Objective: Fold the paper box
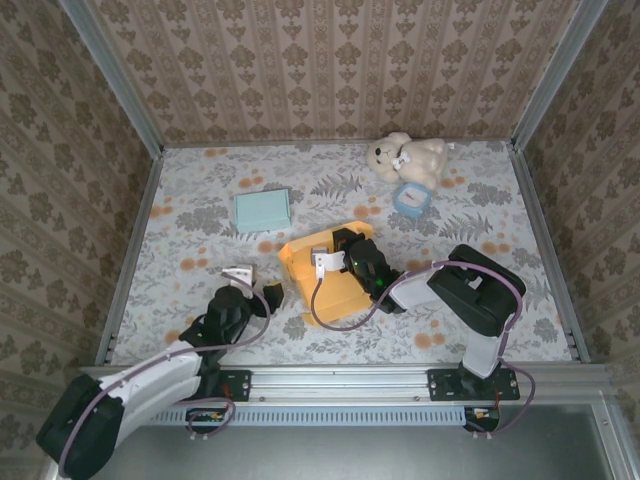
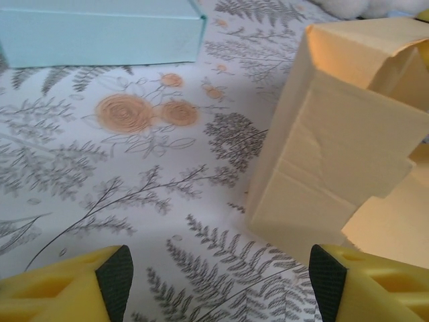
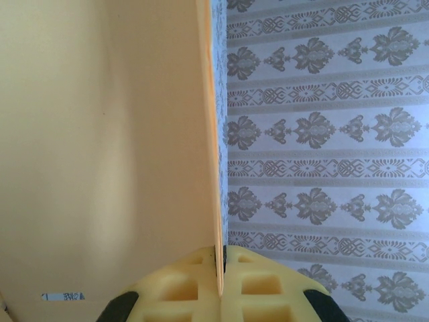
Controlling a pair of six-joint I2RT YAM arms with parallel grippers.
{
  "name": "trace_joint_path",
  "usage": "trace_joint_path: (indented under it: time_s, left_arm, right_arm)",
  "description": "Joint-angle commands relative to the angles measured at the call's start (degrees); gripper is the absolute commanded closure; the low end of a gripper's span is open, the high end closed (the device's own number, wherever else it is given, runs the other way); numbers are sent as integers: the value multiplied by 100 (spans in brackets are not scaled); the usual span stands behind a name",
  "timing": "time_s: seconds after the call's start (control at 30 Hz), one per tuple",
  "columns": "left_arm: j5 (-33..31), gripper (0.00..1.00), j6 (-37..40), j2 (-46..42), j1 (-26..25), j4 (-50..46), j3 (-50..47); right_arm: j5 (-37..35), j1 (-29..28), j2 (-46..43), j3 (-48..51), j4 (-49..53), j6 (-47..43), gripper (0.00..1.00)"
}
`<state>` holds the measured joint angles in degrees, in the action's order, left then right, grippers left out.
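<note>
From above, the paper box [image 1: 322, 285], smooth yellow-orange card with flaps half raised, sits mid-table on a cloth [image 1: 200, 230] printed with grey ferns and orange blooms. Patterned wallpaper [image 1: 330, 60] lines the walls. A flat teal box [image 1: 262, 209] and a fluffy plush bear [image 1: 405, 157] lie farther back.

At the left wrist, the left gripper [image 2: 214, 268] is spread wide and empty, just beside the paper box's creased wall [image 2: 335, 147].

At the right wrist, the right gripper [image 3: 220, 275] is pinching a thin upright panel of the paper box [image 3: 100, 134].
</note>
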<state>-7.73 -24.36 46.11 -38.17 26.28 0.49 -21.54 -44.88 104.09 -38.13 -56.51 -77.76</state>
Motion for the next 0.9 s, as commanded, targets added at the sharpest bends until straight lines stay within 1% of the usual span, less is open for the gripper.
trace_joint_path:
  time_s: [0.0,0.13,0.23,0.3,0.4,0.73,0.87]
  left_arm:
    - [389,26,360,489,56,1108,27]
    - [383,26,470,1261,82,1548,207]
    - [415,26,511,1600,121,1844,280]
    - [474,26,552,1688,138,1959,301]
    - [374,26,608,1700,161,1877,376]
    - [386,27,660,1913,249,1934,458]
    - [527,27,711,2138,258,2059,572]
  right_arm:
    - [217,17,62,148,861,250,100]
    - [222,22,34,157,857,265,100]
    - [232,15,30,165,861,277,100]
    - [232,18,35,165,853,287,100]
    - [246,18,58,165,843,287,100]
    - [242,22,41,174,852,299,100]
    - [250,21,32,174,869,300,100]
